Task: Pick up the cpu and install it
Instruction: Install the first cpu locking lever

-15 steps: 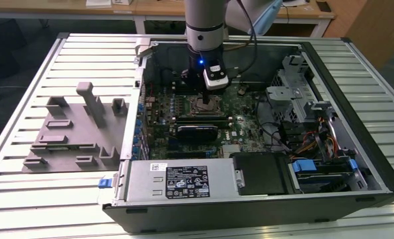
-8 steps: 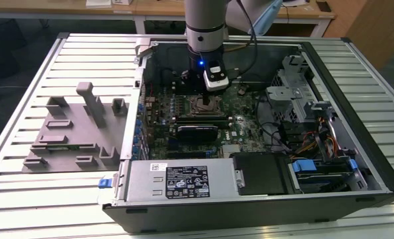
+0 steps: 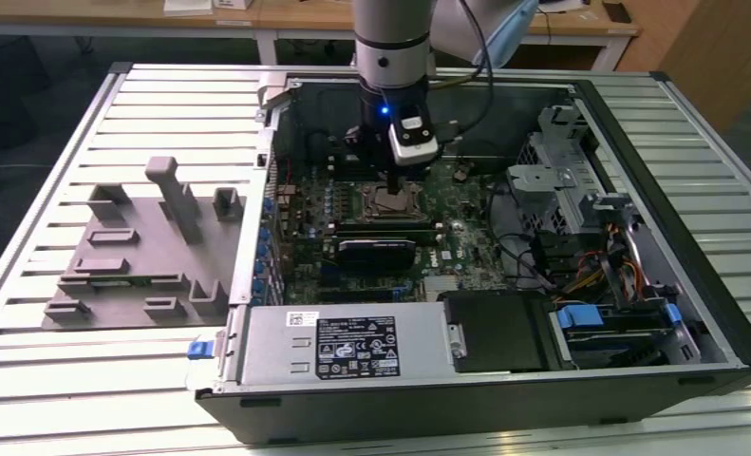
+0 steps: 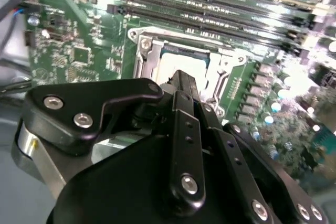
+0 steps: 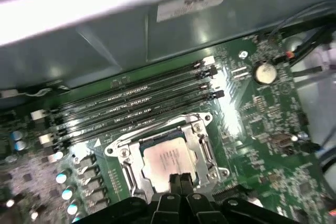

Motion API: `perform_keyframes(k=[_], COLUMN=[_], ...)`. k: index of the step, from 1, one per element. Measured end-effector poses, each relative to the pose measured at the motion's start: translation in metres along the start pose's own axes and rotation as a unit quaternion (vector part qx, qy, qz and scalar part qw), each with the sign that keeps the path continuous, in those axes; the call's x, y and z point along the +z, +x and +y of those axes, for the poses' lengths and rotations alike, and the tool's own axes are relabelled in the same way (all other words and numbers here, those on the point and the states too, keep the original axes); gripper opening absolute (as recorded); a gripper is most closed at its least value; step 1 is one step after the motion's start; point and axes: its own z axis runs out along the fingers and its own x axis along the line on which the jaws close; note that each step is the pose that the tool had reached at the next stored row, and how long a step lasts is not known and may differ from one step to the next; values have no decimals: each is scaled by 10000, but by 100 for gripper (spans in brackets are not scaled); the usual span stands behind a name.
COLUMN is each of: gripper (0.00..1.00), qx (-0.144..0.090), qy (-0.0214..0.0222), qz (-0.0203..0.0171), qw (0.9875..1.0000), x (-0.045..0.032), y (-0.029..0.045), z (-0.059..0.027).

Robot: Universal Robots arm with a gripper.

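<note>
Closed fingers [image 5: 180, 181] above socketed cpu [image 5: 169, 160]

An open computer case [image 3: 502, 380] is lying on the worktop [image 3: 46, 380], with a block fixture [image 3: 147, 256] sitting to the exterior view's left of it. Inside, the cpu [image 5: 168, 160] is seemingly resting in its socket [image 5: 202, 148], beside the memory slots [image 5: 136, 106]. The pincer [image 5: 180, 181] is hanging over it.

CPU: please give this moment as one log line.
cpu: lying in socket | hand: above cpu, fingertips together | memory slots: beside socket
</note>
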Motion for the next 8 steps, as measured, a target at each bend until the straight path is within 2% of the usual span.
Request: perform_keyframes(k=[5,8], gripper=[11,11], qx=[-2,-2], qy=[1,0], qz=[0,0], qw=[10000,10000], x=[-193,-204], y=[-19,-21], z=[0,0])
